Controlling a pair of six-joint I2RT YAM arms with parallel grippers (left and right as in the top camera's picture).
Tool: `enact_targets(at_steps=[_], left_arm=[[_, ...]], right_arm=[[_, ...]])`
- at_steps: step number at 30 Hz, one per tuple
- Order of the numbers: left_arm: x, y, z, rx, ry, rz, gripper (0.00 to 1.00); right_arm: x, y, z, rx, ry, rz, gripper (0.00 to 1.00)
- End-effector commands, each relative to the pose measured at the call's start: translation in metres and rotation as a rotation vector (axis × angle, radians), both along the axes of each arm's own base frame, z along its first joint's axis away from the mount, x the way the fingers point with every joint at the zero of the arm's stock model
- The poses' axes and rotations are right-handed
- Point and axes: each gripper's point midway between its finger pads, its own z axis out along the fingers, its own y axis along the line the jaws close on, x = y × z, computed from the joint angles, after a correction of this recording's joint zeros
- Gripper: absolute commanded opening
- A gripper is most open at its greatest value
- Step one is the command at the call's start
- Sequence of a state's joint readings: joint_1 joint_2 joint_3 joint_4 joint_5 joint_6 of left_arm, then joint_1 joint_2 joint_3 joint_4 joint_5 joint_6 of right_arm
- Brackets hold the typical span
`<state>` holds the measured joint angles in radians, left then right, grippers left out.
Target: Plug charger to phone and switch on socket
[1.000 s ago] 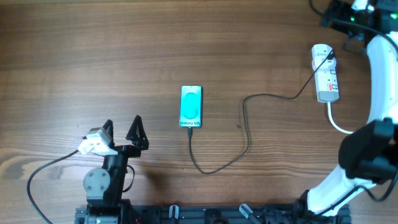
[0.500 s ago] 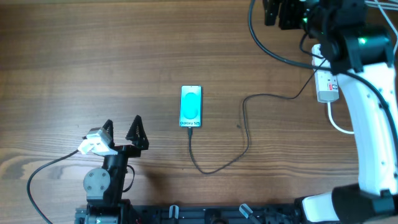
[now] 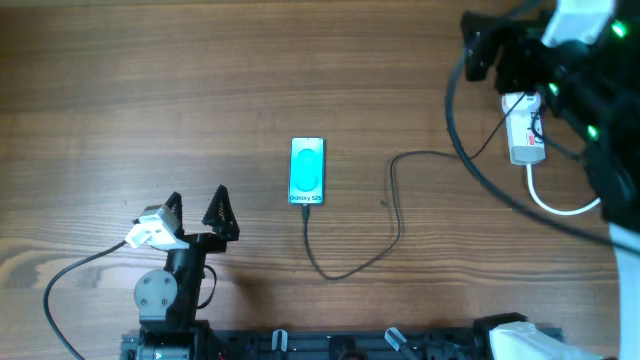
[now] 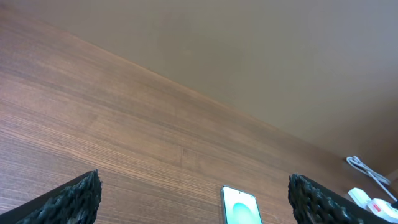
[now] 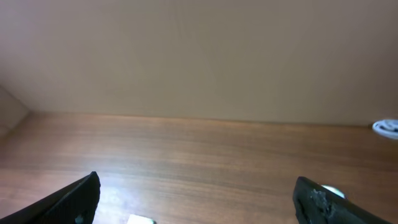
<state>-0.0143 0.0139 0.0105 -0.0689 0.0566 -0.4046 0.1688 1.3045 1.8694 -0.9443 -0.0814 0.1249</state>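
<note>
Overhead alone shows the charger [image 3: 305, 228] reaching the phone [image 3: 307, 171].

Phone [image 3: 308, 171] lies left of socket [image 3: 525, 140] (charger [image 3: 430, 152] between)

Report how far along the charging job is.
Looks done: the charger meets the lower edge of the phone, apparently plugged in. In hand: the right pincer, open and empty, moves high above the table. Left to do: flipping the socket's switch, whose state cannot be read here. The left pincer sits open, away from everything.
</note>
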Motion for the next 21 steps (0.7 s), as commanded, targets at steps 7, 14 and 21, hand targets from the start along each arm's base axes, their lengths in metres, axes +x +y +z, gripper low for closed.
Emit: enact_targets(at_steps=[7, 14, 21], left_arm=[[0.0, 0.001, -0.002, 0.016, 0.003, 0.005, 1.0], [0.0, 0.001, -0.002, 0.016, 0.003, 0.005, 1.0], [0.0, 0.001, -0.002, 0.016, 0.003, 0.005, 1.0]], right_arm=[[-0.083, -0.014, -0.088, -0.036, 0.107, 0.007, 1.0], [-0.12, -0.02, -0.242, -0.087, 0.411, 0.01, 1.0], [-0.157, -0.023, -0.332, -0.117, 0.574, 0.031, 1.0]])
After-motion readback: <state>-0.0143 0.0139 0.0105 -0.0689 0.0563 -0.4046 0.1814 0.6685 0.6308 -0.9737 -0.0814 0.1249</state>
